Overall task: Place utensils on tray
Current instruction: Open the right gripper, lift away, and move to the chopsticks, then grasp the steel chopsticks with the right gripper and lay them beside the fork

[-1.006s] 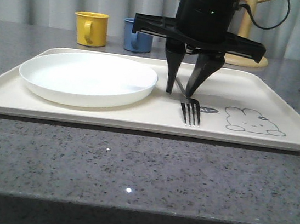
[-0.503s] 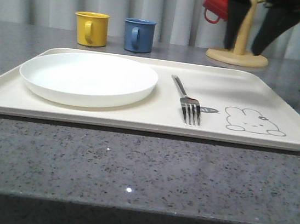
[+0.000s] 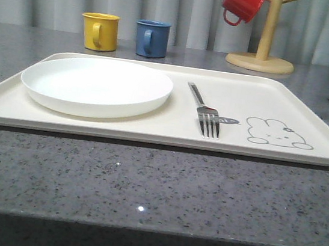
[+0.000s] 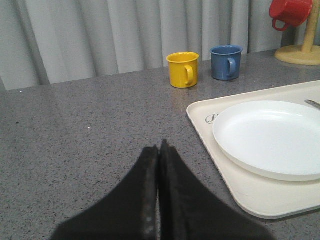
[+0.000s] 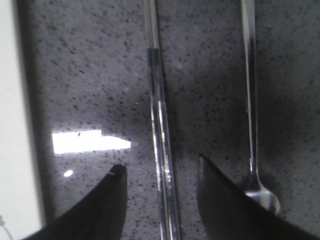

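Right arm's gone from over the tray (image 3: 311,112); right gripper (image 5: 159,172) now hangs w/ fingers half open astride the chopsticks (image 5: 159,125), spoon (image 5: 254,115) just beside, both on speckled grey counter. One shiny four-tined fork (image 3: 205,111) lies flat on the cream tray beside one round white plate (image 3: 96,85). Left gripper (image 4: 159,150) pressed closed, empty. Three mugs: yellow (image 3: 99,31), blue (image 3: 151,38), red (image 3: 242,4).

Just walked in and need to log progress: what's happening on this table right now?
A two-armed robot is loading utensils onto the cream tray. The white plate and the fork already lie on it. The right gripper hangs open over the grey counter beside the tray, its fingers on either side of the chopsticks, with the spoon lying next to them. The left gripper is shut and empty over bare counter.
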You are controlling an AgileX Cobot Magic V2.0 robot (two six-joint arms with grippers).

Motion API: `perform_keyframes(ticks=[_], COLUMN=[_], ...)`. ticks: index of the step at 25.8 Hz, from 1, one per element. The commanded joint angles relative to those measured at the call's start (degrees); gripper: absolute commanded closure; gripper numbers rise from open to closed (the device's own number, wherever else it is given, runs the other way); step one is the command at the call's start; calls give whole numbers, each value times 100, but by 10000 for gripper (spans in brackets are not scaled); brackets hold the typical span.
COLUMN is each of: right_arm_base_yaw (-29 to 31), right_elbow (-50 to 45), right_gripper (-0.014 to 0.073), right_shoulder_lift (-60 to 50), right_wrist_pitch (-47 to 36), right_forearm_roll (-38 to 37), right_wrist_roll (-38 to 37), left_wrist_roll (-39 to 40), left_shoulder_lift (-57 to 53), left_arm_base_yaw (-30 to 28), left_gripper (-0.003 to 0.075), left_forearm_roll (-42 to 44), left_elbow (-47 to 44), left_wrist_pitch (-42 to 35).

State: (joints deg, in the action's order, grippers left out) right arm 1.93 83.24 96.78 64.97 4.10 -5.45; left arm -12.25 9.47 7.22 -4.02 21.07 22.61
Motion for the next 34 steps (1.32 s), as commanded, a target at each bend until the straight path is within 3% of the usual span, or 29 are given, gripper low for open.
perform_keyframes(ticks=[1,8,16,25,34], right_arm_base_yaw=[42,29,29,-195,-1855], right_elbow=[-153,-253,-247,101,799], right_gripper=[234,246,575,585,585], right_shoulder_lift=[-186,198,189,-410,-62], right_wrist_pitch=[-309,-362,-263,-52,39], right_forearm_roll=[116,116,116,389,406], right_wrist_roll=[301,314,314,81,-512], left_wrist_roll=[46,46,46,46,46], left_shoulder_lift=[54,54,54,54,54], left_arm_base_yaw=[-9,-9,-9,-9,-9], left_gripper=[738,738,738,738,738], left_forearm_roll=[-57,-57,-57,-57,-57], left_elbow=[164,164,164,164,164], left_wrist_pitch=[-470,-470,-470,-470,-470])
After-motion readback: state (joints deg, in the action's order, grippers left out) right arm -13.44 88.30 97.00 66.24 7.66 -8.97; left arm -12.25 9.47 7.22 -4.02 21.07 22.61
